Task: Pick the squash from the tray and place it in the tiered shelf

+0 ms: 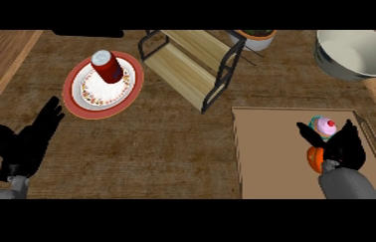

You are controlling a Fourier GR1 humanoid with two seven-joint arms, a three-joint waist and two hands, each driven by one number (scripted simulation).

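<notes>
The right hand (343,149) hangs over the tray (275,151), its black fingers spread and pointing up the view, the thumb reaching out to the left; it curls round nothing. Directly beneath it, partly hidden by the palm and the grey forearm, lies the orange squash (314,158), resting on the tray's right part; whether the hand touches it cannot be told. Just above the squash, also on the tray, sits a cupcake (324,126) with pink frosting and a red cherry, between the thumb and the fingers as seen from above. The tray itself is a flat tan board with a pale raised rim, set on the brown, rough-grained counter (169,151). To the tray's upper left stands the tiered shelf (192,66), light wooden boards in a black wire frame, bare of objects. Further left of the tray lies a red-rimmed plate (84,94) with a white patterned centre, and a red can (107,66) stands upright on it. Above the tray, at the view's upper right, a large grey metal pot (345,54) shows, and near it a small potted plant (257,37). Far left of the tray, at the view's edge, the left hand (33,136) rests open, fingers up.
</notes>
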